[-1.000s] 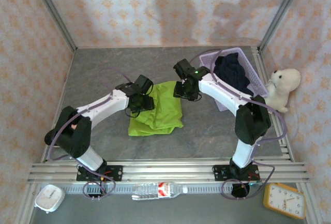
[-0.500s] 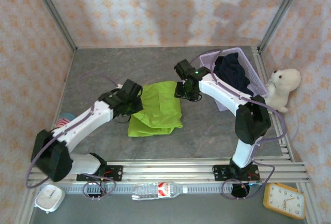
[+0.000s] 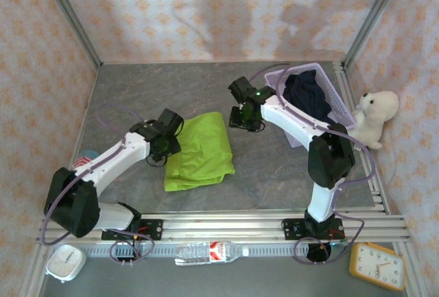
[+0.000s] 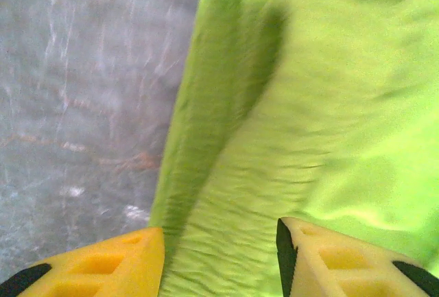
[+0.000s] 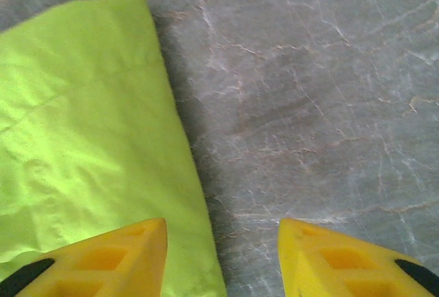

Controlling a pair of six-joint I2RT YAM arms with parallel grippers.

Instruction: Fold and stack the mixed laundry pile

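A: Lime-green garment (image 3: 200, 151), where?
B: Mid-tabletop (image 3: 274, 167), lying loosely folded. Navy garment (image 3: 309, 98) is heaped in the lavender basket (image 3: 273, 77) at 2 o'clock.
A: Jaws?
B: Left jaws parted over the green's 9 o'clock edge, nothing pinched. Right jaws parted too, empty, at its 1 o'clock corner.

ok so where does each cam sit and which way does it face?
Top external: above and behind the bases, looking down at the table; both arms, left gripper and right gripper flanking the lime-green garment.
Left wrist: on that wrist, facing down past its yellow fingers at the garment's folded edge.
Right wrist: likewise, its fingers over the garment's corner and bare table.
Shared: all three see the garment and table.
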